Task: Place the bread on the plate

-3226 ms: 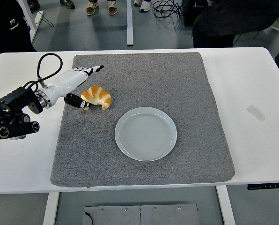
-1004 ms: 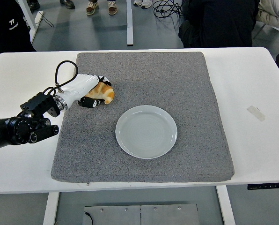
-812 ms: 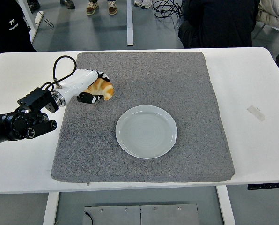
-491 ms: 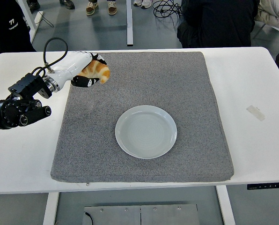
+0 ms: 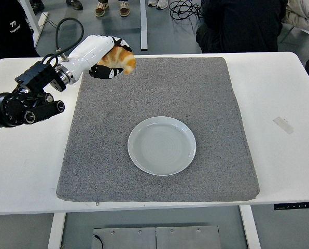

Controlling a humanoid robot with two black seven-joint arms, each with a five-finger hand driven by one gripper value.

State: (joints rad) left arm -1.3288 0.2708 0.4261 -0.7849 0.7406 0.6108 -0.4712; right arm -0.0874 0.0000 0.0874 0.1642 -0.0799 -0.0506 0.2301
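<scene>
A golden croissant (image 5: 120,58) is held in the air above the far left corner of the grey mat (image 5: 159,129). My left hand (image 5: 107,57), white with black fingertips, is shut on it, the fingers curled over and under the bread. An empty pale round plate (image 5: 162,145) rests near the middle of the mat, well to the right of the hand and nearer to me. The right arm does not show.
The mat lies on a white table (image 5: 279,88). A strip of tape (image 5: 283,125) sits on the table at the right. A person in dark clothes (image 5: 242,23) stands behind the table's far edge, and a black cable (image 5: 66,31) loops above my left wrist.
My left hand closed on the croissant on the mat, lifted it clear and carried it up and to the right. The plate has not moved.
</scene>
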